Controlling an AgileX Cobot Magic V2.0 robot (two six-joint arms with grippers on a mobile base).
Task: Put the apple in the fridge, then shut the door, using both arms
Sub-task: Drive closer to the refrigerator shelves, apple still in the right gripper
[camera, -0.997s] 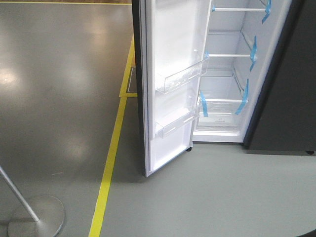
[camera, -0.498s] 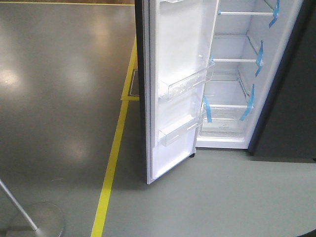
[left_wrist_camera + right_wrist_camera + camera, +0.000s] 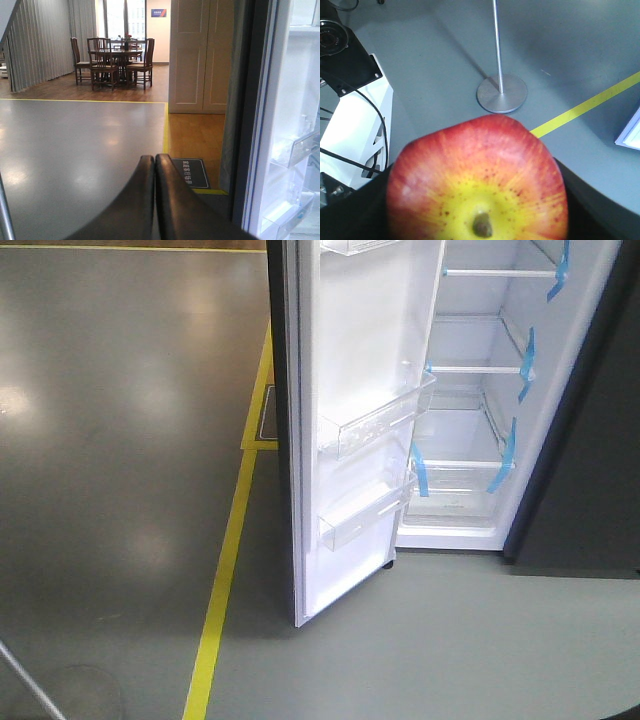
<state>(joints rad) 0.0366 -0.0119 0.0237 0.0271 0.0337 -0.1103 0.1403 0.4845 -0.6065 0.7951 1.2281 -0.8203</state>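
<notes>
Now: the fridge (image 3: 470,390) stands open, its door (image 3: 360,420) swung wide with the white inner face toward the front camera and clear bins (image 3: 375,418) on it. Blue tape (image 3: 527,350) marks the shelf edges inside. A dark cabinet (image 3: 600,500) stands just beside the fridge on the far side from the door.

The apple (image 3: 477,170) is outside the fridge, gripped in the right claw (image 3: 476,200). Black fingers (image 3: 592,210) press it from both sides, and the stem dimple faces the wrist camera. On the grey floor below are a metal stand (image 3: 501,93) with a round base and a yellow line (image 3: 590,102).

The left claw (image 3: 154,160) is closed on nothing, fingertips touching each other, beside the door's outer edge. A dining table with chairs (image 3: 112,60) sits well beyond.
</notes>
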